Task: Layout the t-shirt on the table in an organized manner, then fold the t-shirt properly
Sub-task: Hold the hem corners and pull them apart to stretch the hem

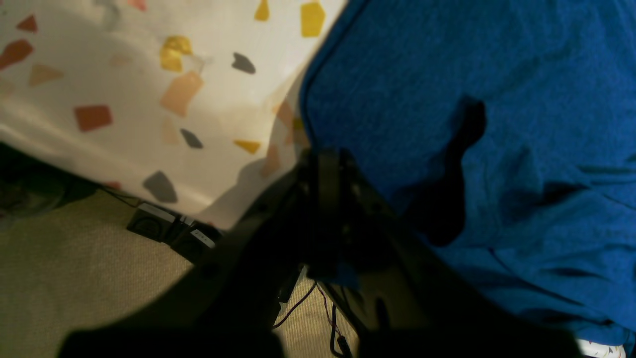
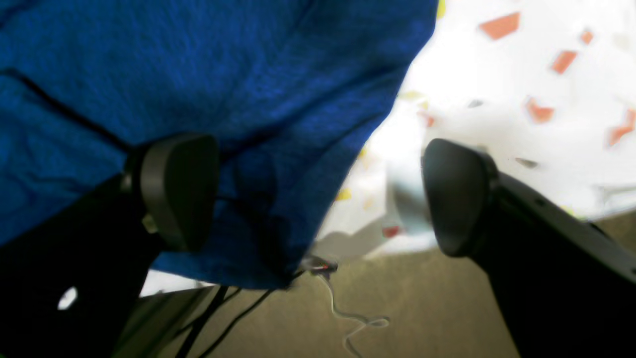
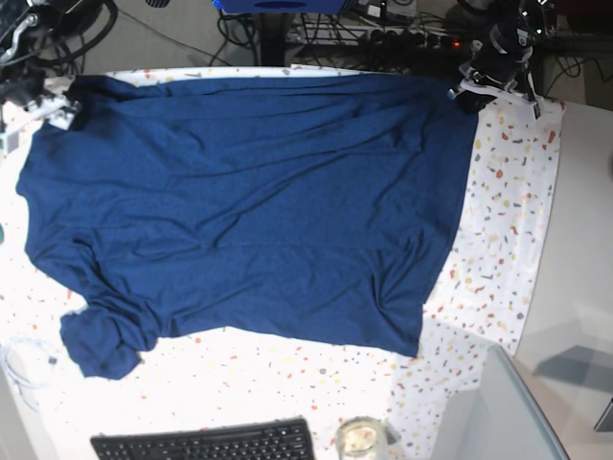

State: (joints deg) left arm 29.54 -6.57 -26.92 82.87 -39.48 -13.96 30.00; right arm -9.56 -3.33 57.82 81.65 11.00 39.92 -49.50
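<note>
T-shirt (image 3: 249, 201) spread flat across the table (image 3: 508, 240), one far corner pinched by the closed left gripper (image 1: 325, 258), right gripper (image 2: 318, 194) held wide open over the other far corner

A robotics lab or test bench. Tangled cables (image 3: 287, 24) and a power strip (image 3: 407, 38) lie on the floor behind the table (image 3: 498, 259), with rig hardware at both far corners. A black keyboard (image 3: 206, 444) sits at the near edge. Carpet (image 1: 74, 278) and loose wires (image 2: 348, 313) show below the tabletop.
</note>
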